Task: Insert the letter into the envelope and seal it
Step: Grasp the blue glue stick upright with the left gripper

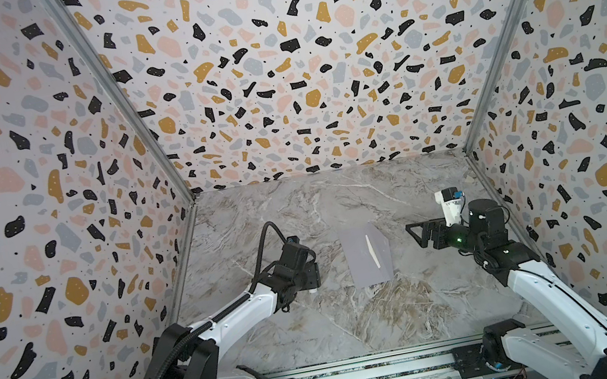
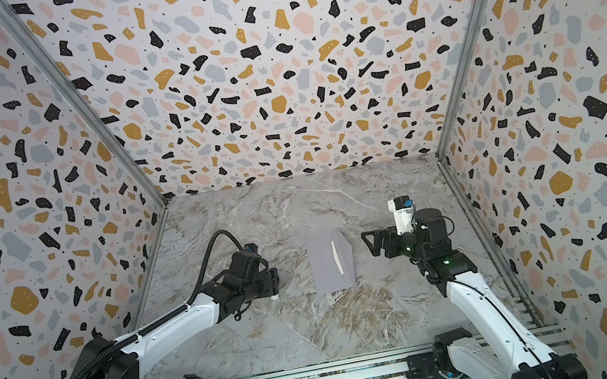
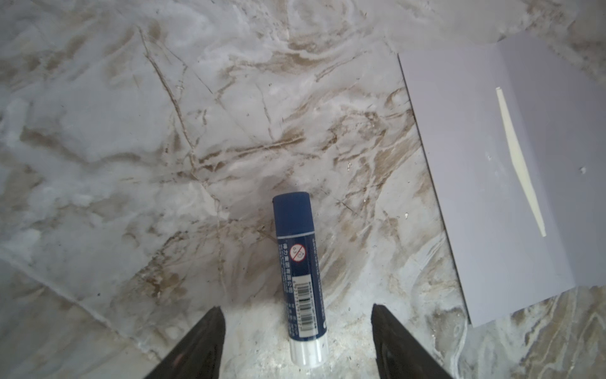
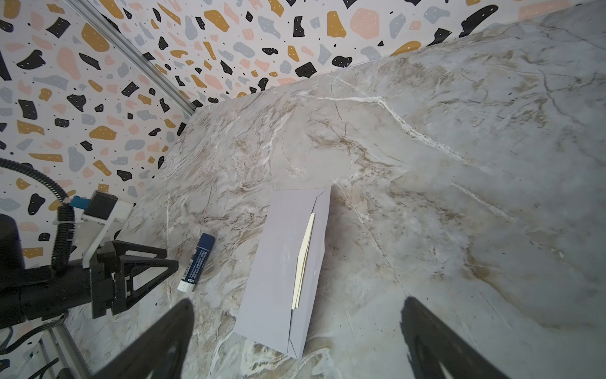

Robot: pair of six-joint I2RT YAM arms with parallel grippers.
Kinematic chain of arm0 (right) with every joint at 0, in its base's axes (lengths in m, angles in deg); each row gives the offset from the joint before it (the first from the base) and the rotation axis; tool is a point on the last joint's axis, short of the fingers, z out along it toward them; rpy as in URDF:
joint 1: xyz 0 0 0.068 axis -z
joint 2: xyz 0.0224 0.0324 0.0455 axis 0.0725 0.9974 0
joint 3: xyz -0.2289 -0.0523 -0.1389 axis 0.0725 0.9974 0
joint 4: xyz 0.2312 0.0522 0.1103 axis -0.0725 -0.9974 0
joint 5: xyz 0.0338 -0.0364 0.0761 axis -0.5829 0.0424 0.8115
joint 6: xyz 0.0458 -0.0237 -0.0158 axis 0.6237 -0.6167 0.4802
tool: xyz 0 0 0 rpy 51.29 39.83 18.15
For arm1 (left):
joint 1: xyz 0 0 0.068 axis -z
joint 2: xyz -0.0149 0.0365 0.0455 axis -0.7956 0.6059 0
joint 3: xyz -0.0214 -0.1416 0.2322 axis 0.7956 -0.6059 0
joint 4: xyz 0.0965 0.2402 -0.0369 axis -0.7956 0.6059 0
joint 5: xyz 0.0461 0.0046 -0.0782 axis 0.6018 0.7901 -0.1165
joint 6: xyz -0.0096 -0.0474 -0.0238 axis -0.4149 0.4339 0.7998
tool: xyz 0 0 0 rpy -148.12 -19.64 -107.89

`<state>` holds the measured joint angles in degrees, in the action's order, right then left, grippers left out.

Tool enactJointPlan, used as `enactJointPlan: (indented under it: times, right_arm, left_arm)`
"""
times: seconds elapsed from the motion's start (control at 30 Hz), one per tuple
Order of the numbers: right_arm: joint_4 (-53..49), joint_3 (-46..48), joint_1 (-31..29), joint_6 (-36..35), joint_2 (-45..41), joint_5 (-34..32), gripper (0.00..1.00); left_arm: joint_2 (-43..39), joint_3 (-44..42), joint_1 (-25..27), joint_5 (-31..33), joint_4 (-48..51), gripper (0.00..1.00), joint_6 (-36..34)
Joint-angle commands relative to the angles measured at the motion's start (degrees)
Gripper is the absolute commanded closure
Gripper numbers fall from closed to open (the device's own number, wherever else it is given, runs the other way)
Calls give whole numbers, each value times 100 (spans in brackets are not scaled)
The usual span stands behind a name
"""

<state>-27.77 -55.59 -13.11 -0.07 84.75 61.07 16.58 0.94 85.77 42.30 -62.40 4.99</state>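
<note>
Envelope [image 1: 361, 262] flat near the middle of the marbled surface [image 1: 296, 208], between the two arms in both top views. Judged well along, with only the sealing to do.

Largest first. Left claw [image 3: 295, 307] low over the surface, just beside the envelope's closed long edge, pointing down, jaws moderately apart and gripping nothing. Right claw [image 1: 414, 236] raised off the flap side, jaws at their widest, empty, aimed across toward the envelope.

Then the envelope itself: long axis running from the front rail toward the back wall, flap open and lying out toward the right arm. Letter [image 4: 304, 262] tucked inside, only a thin cream strip showing along the mouth, border print hidden.

Smallest: blue glue stick [image 3: 300, 259] lying on the surface, apart from the envelope and roughly parallel to it. Clear end between the left claw's jaws in the wrist view, a gap on each side, no touch. Long axis in line with that claw's reach, so set for a pinch across its width. Left arm plainly the nearer. Likely next: a grip on the stick, then a carry rightward to the flap.
</note>
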Motion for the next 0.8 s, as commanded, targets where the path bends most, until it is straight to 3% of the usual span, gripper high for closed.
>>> enactJointPlan:
  times: [0.0,0.77]
  right_arm:
    - [149,15,16,47,18,99,1]
    - [257,137,16,74,45,206,1]
  left_arm:
    - [123,148,-28,-116,44,33,-87]
    - [1198,442,227,371,-121,62,-140]
